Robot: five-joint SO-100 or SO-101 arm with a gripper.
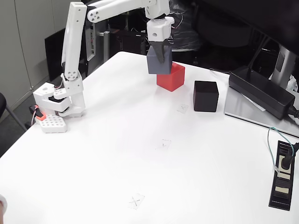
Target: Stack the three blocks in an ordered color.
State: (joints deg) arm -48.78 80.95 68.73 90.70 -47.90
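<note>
In the fixed view a red block (171, 77) rests on the white table (140, 154) toward the back. A black block (206, 95) stands to its right, apart from it. My gripper (160, 59) reaches down from above and is shut on the bluish grey block (158, 65), which hangs just left of and slightly above the red block, overlapping its upper left corner. One dark fingertip (161, 53) lies across the grey block's front face.
A long black power brick (260, 91) lies on a grey monitor base at the right edge. A black power strip (282, 175) with a plugged cable sits at the front right. The arm's white base (60, 105) stands at the left edge. Small pencil crosses mark the table.
</note>
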